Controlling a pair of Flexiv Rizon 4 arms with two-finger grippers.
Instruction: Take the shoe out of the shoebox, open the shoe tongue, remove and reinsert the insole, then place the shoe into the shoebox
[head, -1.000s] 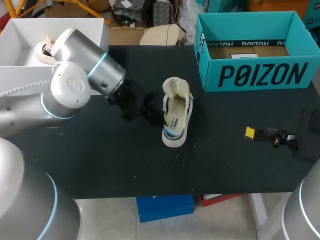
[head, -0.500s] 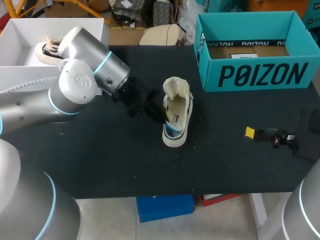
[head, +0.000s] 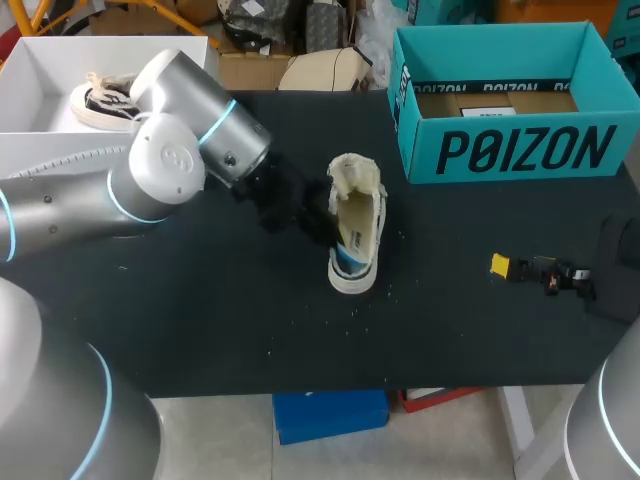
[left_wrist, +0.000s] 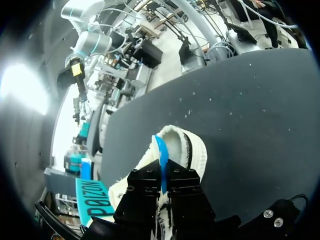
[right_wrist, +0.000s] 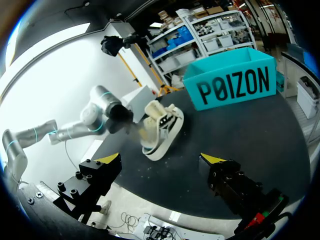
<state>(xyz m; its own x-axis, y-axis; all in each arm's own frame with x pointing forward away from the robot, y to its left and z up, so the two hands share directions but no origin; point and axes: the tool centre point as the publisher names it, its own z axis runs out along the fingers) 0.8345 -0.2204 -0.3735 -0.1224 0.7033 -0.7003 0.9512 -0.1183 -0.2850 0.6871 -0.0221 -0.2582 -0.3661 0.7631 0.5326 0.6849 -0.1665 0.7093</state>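
a white low-top shoe with fluffy cream lining (head: 355, 235) lies at the middle of the black table (head: 200, 320), well outside the teal cardboard shoebox (head: 520, 150) that stands at 1 o'clock from it, so the first step looks done. the shoe's mouth gapes wide, which suggests the tongue is already opened. the left gripper (left_wrist: 163, 175) comes in from 9 o'clock of the shoe, its 2 dark fingers pressed together on a thin blue insole (left_wrist: 161, 150) that rises edge-on out of the opening; i judge the reinsertion to be in hand, not finished. the right gripper (right_wrist: 160, 160) rests at 4 o'clock of the shoe, well apart, its 2 yellow tips spread wide with nothing between them. left to do: finish pushing the insole back in and return the shoe to the box.
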